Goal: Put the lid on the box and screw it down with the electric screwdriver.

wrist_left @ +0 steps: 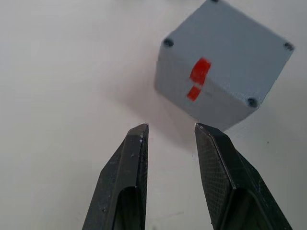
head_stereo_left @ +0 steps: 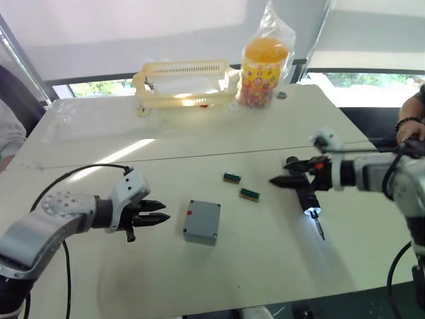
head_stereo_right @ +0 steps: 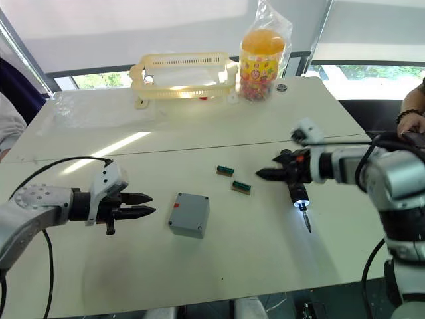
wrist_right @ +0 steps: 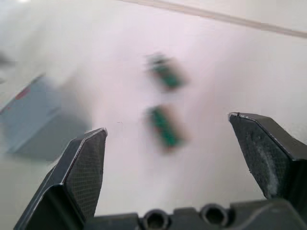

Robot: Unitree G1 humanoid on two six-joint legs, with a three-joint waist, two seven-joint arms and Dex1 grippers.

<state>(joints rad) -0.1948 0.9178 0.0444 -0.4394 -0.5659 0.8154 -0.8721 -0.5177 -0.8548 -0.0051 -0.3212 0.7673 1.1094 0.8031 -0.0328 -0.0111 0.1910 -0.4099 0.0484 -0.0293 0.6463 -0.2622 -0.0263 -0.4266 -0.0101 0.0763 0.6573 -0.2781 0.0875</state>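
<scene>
Judging by its look, the box (head_stereo_left: 199, 235) is a light, stiff moulded plastic shell, grey-blue and matt, with square walls and softly rounded corners; it sits on the white tabletop (head_stereo_left: 252, 269) just ahead of my left hand (head_stereo_left: 166, 211), with a red mark on the wall that faces those fingers. The lid (wrist_left: 228, 40) already lies flat on top, flush at the edges as far as I can see, with a dark screw hole showing at all four corners. I expect the smooth walls to be a little slippery and the whole thing to skid on the glossy tabletop if pushed, so I would take it across two opposite side walls, low down, and keep off the lid and its corners. My left hand is empty, its two black ribbed fingers a narrow gap apart, too narrow for the box as it stands. My right hand (head_stereo_left: 279, 173) is spread wide with nothing between the fingers. The electric screwdriver (head_stereo_left: 307, 196) slants down just behind them, a thick dark cylinder with a lit ring and a thin metal bit; I cannot tell what carries it. It looks heavier and rigid, best gripped around the mid-barrel. Two small green blocks (head_stereo_left: 240, 186) lie between box and screwdriver.
</scene>
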